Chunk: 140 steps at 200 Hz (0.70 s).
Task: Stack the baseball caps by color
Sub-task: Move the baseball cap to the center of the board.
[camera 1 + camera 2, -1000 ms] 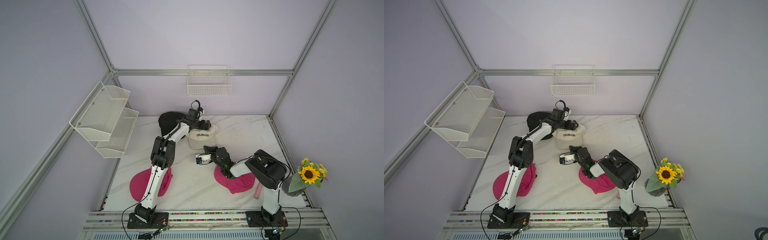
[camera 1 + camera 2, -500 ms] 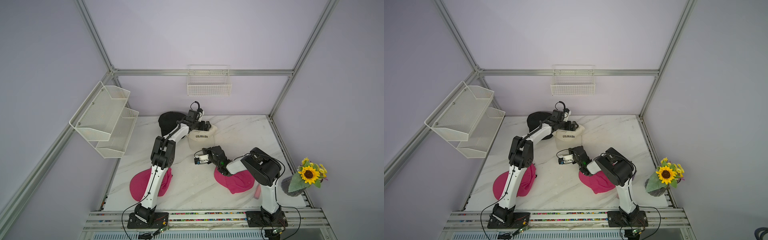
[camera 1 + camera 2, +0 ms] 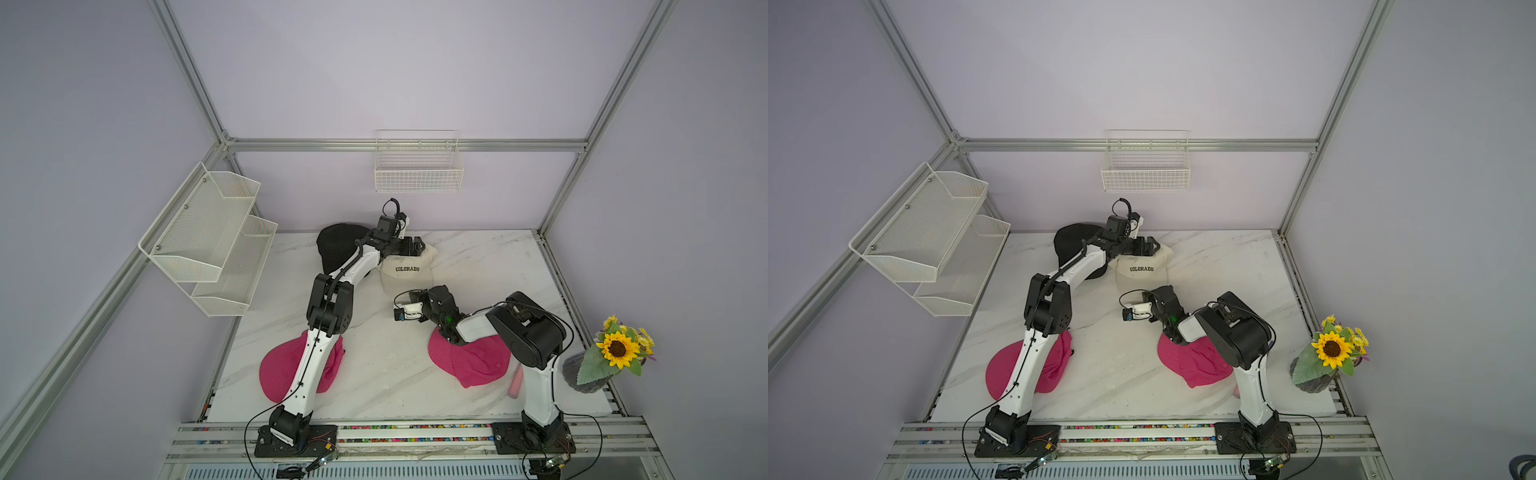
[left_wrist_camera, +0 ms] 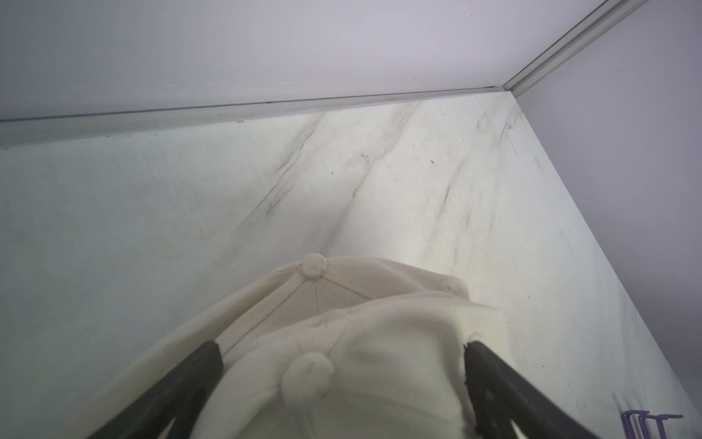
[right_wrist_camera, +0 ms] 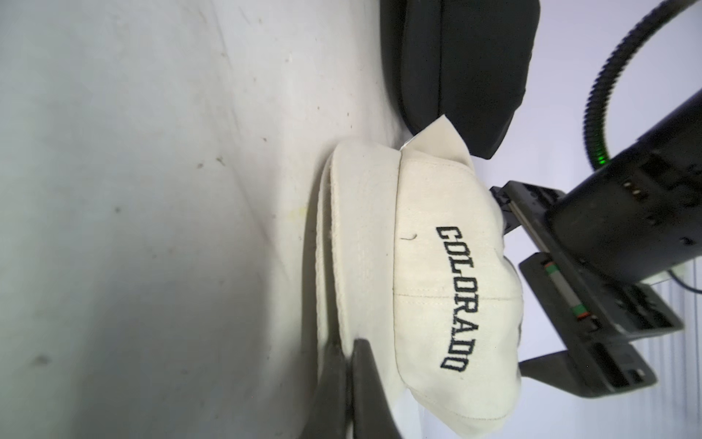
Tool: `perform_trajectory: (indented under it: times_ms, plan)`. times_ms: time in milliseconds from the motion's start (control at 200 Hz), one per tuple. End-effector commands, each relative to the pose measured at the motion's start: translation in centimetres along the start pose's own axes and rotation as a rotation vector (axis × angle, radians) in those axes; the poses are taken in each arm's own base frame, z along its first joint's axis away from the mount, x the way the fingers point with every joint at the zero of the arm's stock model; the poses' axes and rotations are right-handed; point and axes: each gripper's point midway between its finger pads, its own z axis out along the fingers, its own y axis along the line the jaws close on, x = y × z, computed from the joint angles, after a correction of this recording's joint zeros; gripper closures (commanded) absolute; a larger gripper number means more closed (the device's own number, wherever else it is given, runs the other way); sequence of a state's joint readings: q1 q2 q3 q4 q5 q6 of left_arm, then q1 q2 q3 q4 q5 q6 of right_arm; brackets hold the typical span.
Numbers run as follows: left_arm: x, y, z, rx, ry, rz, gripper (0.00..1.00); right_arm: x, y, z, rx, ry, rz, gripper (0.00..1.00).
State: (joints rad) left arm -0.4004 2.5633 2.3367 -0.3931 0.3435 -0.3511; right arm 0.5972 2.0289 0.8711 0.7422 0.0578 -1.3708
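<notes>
Two cream caps lettered COLORADO (image 3: 409, 270) (image 3: 1142, 270) lie stacked and offset at the back middle. In the left wrist view the upper crown (image 4: 342, 380) lies over the lower one (image 4: 315, 289). My left gripper (image 3: 413, 246) (image 4: 342, 357) is open, its fingers (image 4: 201, 365) astride the upper crown. My right gripper (image 3: 411, 296) (image 5: 347, 347) is shut on the cream brim (image 5: 361, 247). A black cap sits behind the left arm. One pink cap (image 3: 282, 370) lies front left under that arm, and another (image 3: 473, 361) under the right arm.
A sunflower vase (image 3: 611, 357) stands at the table's right front edge, with a pink tube (image 3: 515, 382) beside the right arm's base. A wire basket (image 3: 417, 166) hangs on the back wall. A mesh shelf (image 3: 212, 237) hangs on the left wall.
The right arm's elbow shifted slightly to the left while its gripper stayed at the cream brim. The left arm has shifted slightly to the right.
</notes>
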Motion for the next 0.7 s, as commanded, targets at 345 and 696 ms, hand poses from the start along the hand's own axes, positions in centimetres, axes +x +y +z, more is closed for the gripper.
perform_trajectory:
  times_ms: [345,696]
  plan:
    - [-8.5,-5.9,-19.4,-0.175,-0.277,0.106,0.0,0.8,-0.3,0.6,-0.07,0.015,0.112,1.0]
    - [1.8,-0.2,-28.1,-0.367,-0.304,-0.038,0.0,3.1,-2.7,4.4,-0.077,0.069,0.103,1.0]
